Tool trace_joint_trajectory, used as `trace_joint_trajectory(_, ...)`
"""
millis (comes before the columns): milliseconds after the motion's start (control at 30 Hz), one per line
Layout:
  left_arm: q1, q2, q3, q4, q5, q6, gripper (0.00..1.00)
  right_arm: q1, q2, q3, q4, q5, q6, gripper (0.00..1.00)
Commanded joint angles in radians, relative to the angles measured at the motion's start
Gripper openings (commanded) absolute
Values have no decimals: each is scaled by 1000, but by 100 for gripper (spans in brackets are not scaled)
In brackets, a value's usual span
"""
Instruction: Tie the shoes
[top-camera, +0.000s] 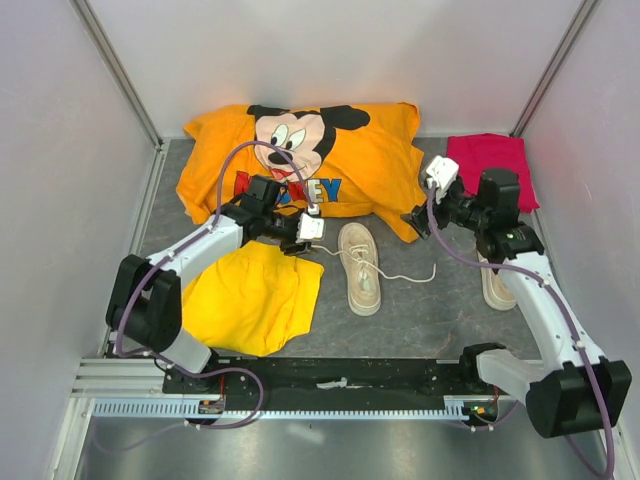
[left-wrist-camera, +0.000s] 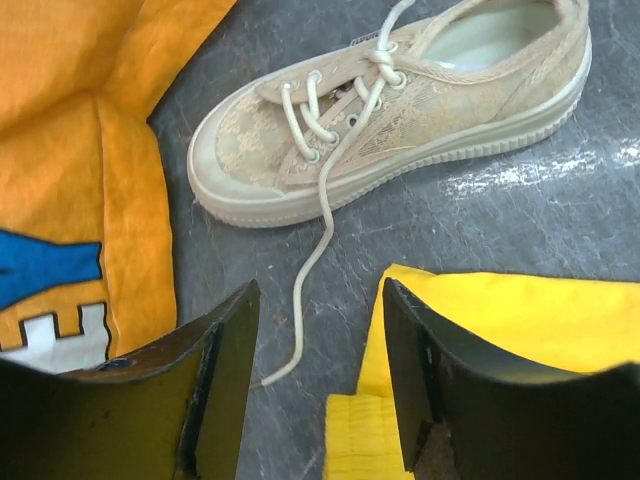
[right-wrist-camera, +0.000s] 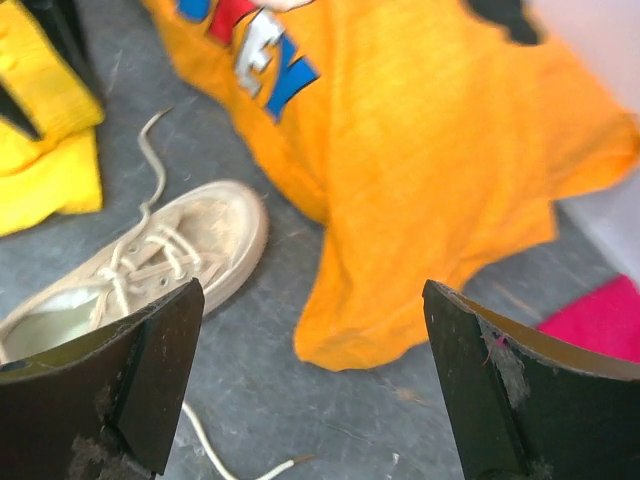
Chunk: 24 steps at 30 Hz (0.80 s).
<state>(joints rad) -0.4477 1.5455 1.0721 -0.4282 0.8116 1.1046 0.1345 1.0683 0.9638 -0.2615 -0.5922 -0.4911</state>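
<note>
Two shoes are on the table. The left gripper (top-camera: 300, 243) has its jaws spread and holds nothing. The middle shoe (top-camera: 358, 268) lies just right of it, toe toward the shirt (top-camera: 370, 160). The left wrist view shows a loose lace (left-wrist-camera: 310, 270) trailing from that shoe to between the fingers, beside the shorts (left-wrist-camera: 500, 320). The right gripper (top-camera: 412, 222) is spread wide and empty, near the shirt's corner, right of that shoe. The second shoe (top-camera: 497, 285) lies partly under the right arm and is visible only from the top view.

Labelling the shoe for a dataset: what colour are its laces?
Off-white laces on a cream-beige shoe; they show best in the left wrist view.
</note>
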Motion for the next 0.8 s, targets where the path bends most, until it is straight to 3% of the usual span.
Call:
trace_joint_trajectory(0,-34,65,69,14,84,165,58,2,126,50,-174,-198,-192,98)
trace_joint_trajectory(67,-49,135,130,-61,83,172,46,7,163,53,-265,-144,-217,98)
trace_joint_trajectory(167,-80,220,189,-83,34,117,38,5,162,7,-280,-59,-262,98)
trace_joint_trajectory(767,-141,300,138,121,-64,-87,38,7,144,-119,-404,29,-310,98)
